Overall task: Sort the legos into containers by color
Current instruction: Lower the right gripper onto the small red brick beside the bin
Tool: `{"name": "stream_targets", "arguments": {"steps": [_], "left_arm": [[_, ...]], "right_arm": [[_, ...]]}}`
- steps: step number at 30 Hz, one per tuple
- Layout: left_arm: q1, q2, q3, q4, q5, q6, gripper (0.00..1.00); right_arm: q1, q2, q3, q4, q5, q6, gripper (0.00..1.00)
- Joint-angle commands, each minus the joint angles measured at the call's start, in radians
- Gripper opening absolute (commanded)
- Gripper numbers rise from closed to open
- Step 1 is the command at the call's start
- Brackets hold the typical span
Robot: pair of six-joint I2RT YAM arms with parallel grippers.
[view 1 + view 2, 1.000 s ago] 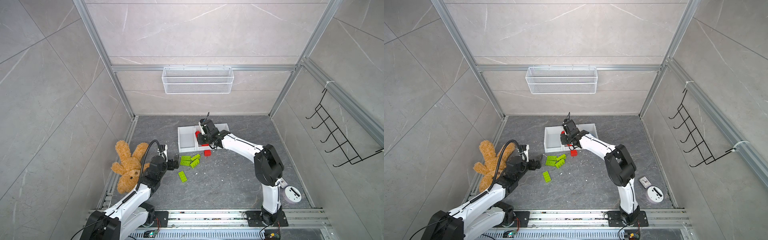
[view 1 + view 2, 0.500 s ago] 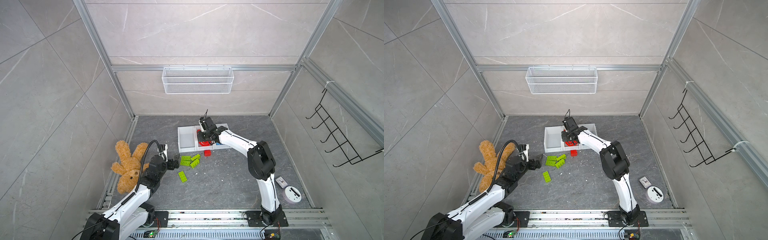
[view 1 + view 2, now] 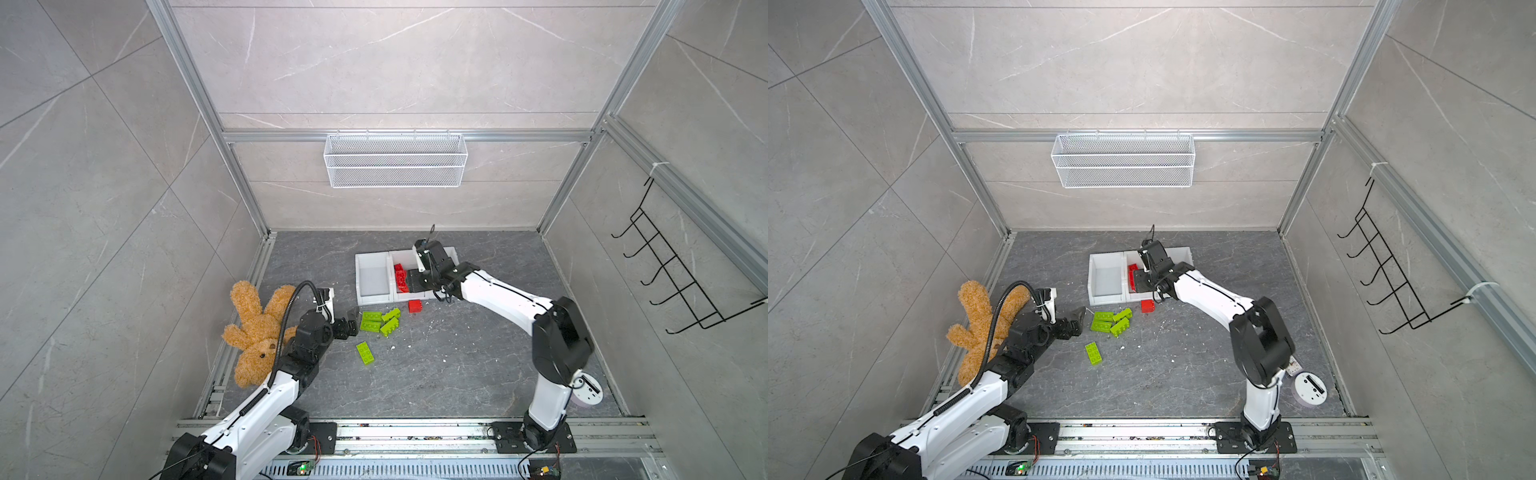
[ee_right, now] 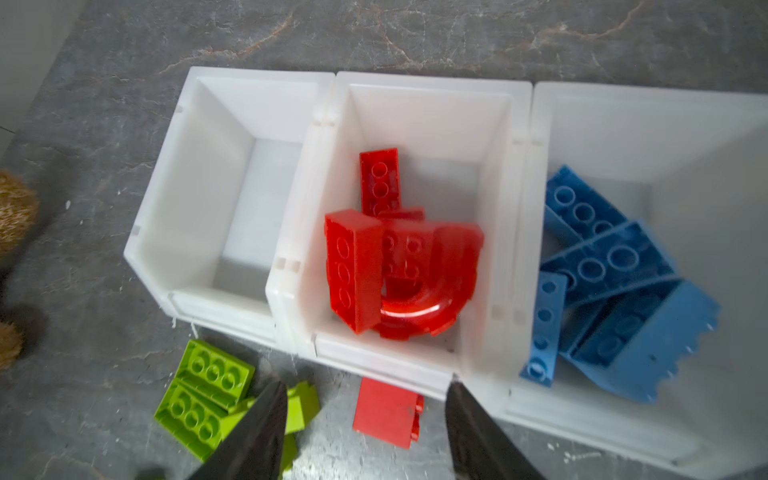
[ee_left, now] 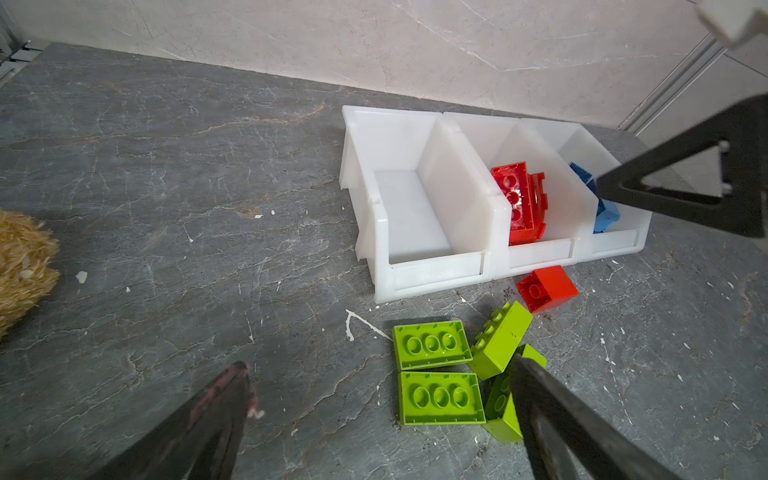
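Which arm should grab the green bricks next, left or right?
Left, I think. The left gripper is open right beside the green bricks, while the right gripper hangs farther away, over the middle bin.

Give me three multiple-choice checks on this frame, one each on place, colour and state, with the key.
1. Where is the loose red brick? A in a bin; B on the floor before the middle bin; C held aloft.
2. Colour in the middle bin? A green; B blue; C red.
3. The right tool is? A open, empty; B shut on a brick; C out of view.
B: it lies outside the bins. C: red bricks lie in it. A: its fingers stand apart, nothing between.
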Motion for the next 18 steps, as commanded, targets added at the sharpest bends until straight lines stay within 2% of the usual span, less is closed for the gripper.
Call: {"name": "stream_targets", "arguments": {"steps": [1,7,18], "left_arm": [[0.003,-0.018,0.014,0.010,0.010,0.006,1.00],[0.002,-0.010,0.017,0.013,0.021,0.004,1.00],[0.003,-0.028,0.015,0.003,0.015,0.005,1.00]], "right_arm": [[0.023,-0.067,-0.139,0.052,0.022,0.058,0.63],[0.042,-0.055,-0.262,0.110,0.056,0.103,0.64],[0.066,0.043,-0.235,0.167,0.056,0.090,0.65]]}}
